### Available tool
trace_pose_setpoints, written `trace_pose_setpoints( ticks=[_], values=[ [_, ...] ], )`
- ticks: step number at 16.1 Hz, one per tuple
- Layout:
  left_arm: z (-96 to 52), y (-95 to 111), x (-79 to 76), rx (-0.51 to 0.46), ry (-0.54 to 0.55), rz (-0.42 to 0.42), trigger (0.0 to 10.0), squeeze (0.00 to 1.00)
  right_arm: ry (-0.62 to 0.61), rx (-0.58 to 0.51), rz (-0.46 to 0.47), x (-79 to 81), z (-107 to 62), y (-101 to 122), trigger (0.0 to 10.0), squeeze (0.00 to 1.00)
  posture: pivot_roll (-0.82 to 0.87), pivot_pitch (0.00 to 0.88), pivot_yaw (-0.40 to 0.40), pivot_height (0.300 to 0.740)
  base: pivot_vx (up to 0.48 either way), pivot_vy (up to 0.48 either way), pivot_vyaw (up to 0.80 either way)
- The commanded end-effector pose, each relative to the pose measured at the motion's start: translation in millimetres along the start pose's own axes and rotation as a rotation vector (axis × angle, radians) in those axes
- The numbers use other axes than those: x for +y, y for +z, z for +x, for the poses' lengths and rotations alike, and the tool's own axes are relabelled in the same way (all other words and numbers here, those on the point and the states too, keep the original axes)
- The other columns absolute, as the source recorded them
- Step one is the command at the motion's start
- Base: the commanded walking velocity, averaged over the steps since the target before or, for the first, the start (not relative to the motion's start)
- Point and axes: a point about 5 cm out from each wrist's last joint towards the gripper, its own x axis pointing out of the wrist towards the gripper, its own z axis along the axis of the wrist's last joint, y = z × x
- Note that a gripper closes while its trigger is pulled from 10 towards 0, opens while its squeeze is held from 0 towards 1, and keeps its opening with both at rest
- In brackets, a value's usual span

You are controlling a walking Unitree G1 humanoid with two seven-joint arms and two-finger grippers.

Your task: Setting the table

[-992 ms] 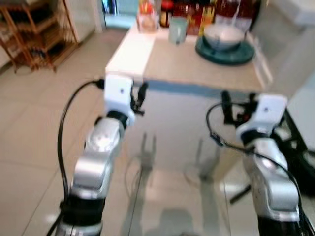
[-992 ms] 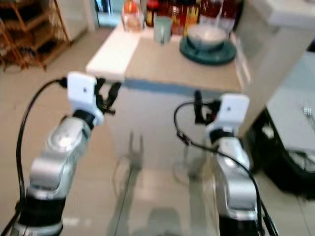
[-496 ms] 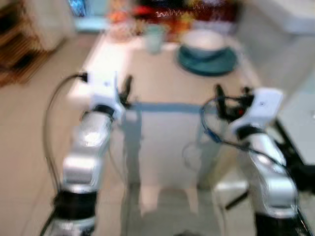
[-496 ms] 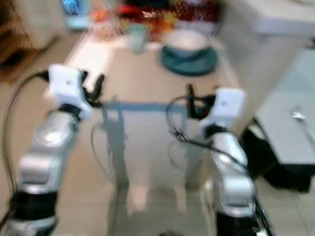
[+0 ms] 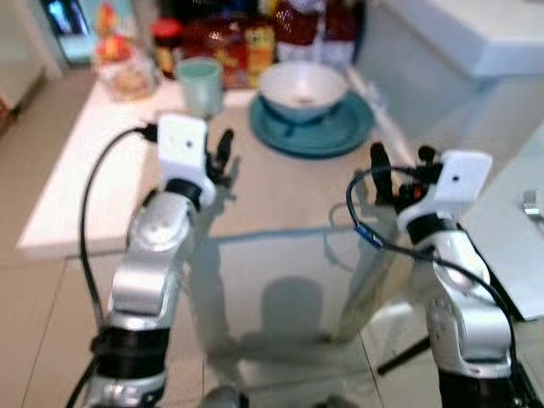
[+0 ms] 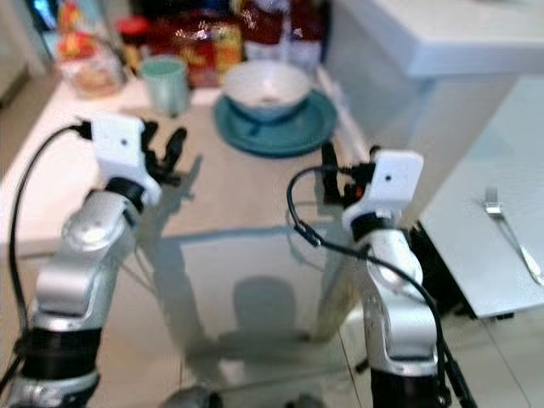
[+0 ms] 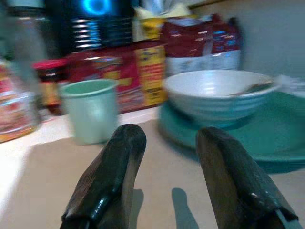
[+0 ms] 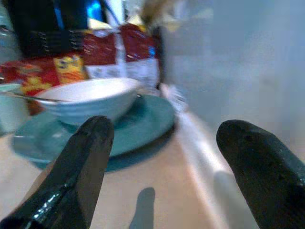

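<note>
A white bowl [image 5: 303, 87] with a spoon [image 7: 251, 88] in it sits on a teal plate [image 5: 316, 132] at the back of the beige table [image 5: 280, 195]. A mint green cup [image 5: 201, 83] stands to the left of the plate. My left gripper [image 5: 221, 155] hovers open over the table in front of the cup, and its fingers [image 7: 119, 162] point at the gap between the cup [image 7: 90, 116] and bowl [image 7: 217, 95]. My right gripper [image 5: 399, 167] is open wide at the table's near right corner, with its fingers [image 8: 88, 152] pointing at the plate [image 8: 138, 124].
Red snack packets [image 5: 228, 42], a red-lidded jar [image 5: 167, 41] and a clear container [image 5: 121, 72] line the table's back edge. A white counter [image 5: 476, 42] rises at the right. A fork [image 6: 510, 234] lies on a pale glass-like surface [image 6: 476, 212] to the right.
The camera has moved forward, so the table is much nearer. Both grippers, earlier short of the table's front edge, now reach over it towards the cup and plate.
</note>
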Motion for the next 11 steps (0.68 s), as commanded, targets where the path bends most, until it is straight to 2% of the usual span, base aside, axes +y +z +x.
trace_pose_setpoints(
  ticks=[1, 9, 11],
  values=[
    [-1.0, 2.5, 0.0, -0.013, -0.015, 0.004, 10.0, 0.00, -0.006, 0.003, 0.012, -1.5, -2.9, 1.1, 10.0, 0.00, 0.05, 0.052, -0.021, 0.740, 0.000, 0.450, 0.00],
    [-0.3, 3.0, 0.0, -0.020, -0.024, 0.009, 10.0, 0.00, 0.016, 0.007, 0.018, 0.2, -4.1, 0.4, 10.0, 0.00, 0.05, 0.048, -0.022, 0.740, 0.000, 0.476, -0.77],
    [-1.0, 4.4, 1.0, -0.027, -0.007, 0.049, 10.0, 0.00, 0.017, 0.008, 0.015, -0.5, -3.8, 0.2, 10.0, 0.00, 0.05, 0.039, -0.029, 0.740, 0.000, 0.000, -0.80]
  ],
)
